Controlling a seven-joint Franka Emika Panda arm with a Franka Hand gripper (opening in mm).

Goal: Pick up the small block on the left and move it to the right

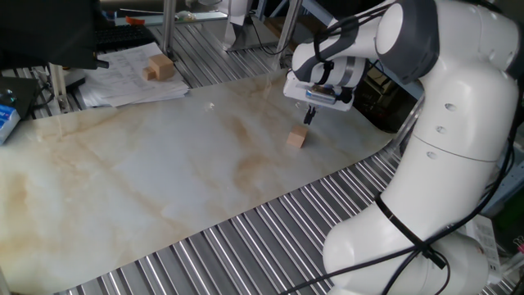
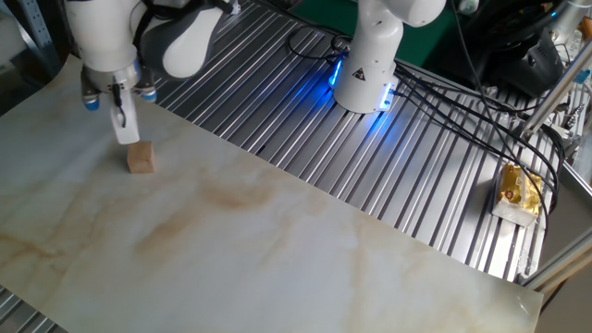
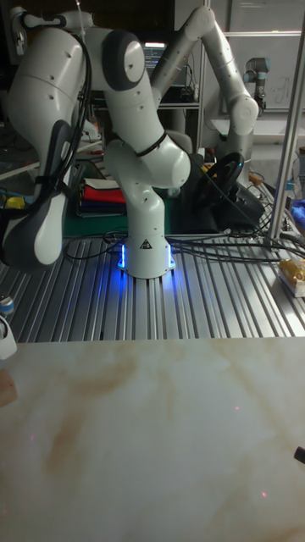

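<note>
The small block (image 1: pixel 296 138) (image 2: pixel 141 160) is a plain tan wooden cube. It rests on the marble-patterned board (image 1: pixel 164 172), near the board's edge beside the robot's body. My gripper (image 1: pixel 309 117) (image 2: pixel 122 128) hangs just above and slightly behind the block without touching it. Its fingers point down, are pressed together and hold nothing. In the tall fixed view only a white sliver of the hand shows at the left border.
A larger tan wooden block (image 1: pixel 160 67) lies on a stack of papers (image 1: pixel 131 82) beyond the board's far edge. Ribbed metal table (image 2: pixel 305 120) surrounds the board. The robot base (image 2: pixel 368 65) glows blue, with cables beside it.
</note>
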